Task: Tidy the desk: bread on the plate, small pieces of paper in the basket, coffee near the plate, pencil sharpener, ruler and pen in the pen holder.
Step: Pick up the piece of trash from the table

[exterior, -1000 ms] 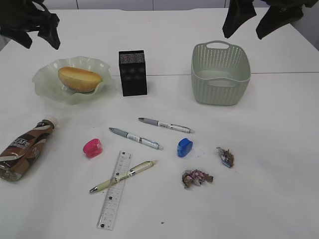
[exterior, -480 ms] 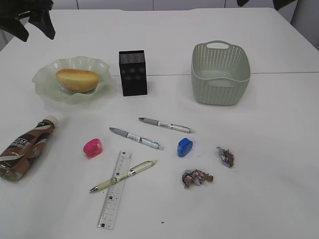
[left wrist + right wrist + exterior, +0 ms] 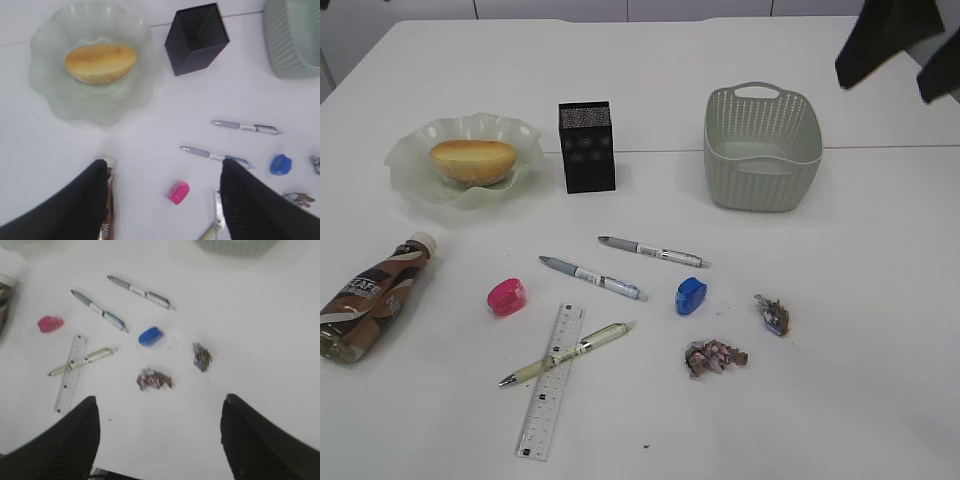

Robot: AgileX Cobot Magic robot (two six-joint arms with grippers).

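Right gripper point(image 3: 900, 50) hung high at the far right corner, fingers spread wide, holding nothing; well apart from everything on the table point(image 3: 840, 400). In its wrist view the two paper scraps sat between and ahead of the finger tips: pink scrap point(image 3: 154, 379) nearer, grey scrap point(image 3: 202, 356) further right. Left gripper point(image 3: 162, 200) was out of the exterior view; its wrist view showed fingers spread wide, empty, high over the left half of the table.

Bread point(image 3: 472, 160) lay on the plate point(image 3: 415, 185), far left. Coffee bottle point(image 3: 370, 297) lay on its side near the left edge, in front of the plate, apart from it. Pen holder point(image 3: 586, 146) stood upright between plate and basket point(image 3: 762, 150); nothing could be seen in the basket.

Counts: three pens, two sharpeners, one ruler, two paper scraps. Grey pen point(image 3: 653, 251) and blue-tipped pen point(image 3: 593, 278) lay roughly parallel mid-table. Yellow pen point(image 3: 566, 353) lay across the ruler point(image 3: 550, 382), touching it. Pink sharpener point(image 3: 506, 297) sat left of the pens, blue sharpener point(image 3: 690, 296) right of them, both clear of neighbours.

Open table lay to the right of the scraps and along the near edge.
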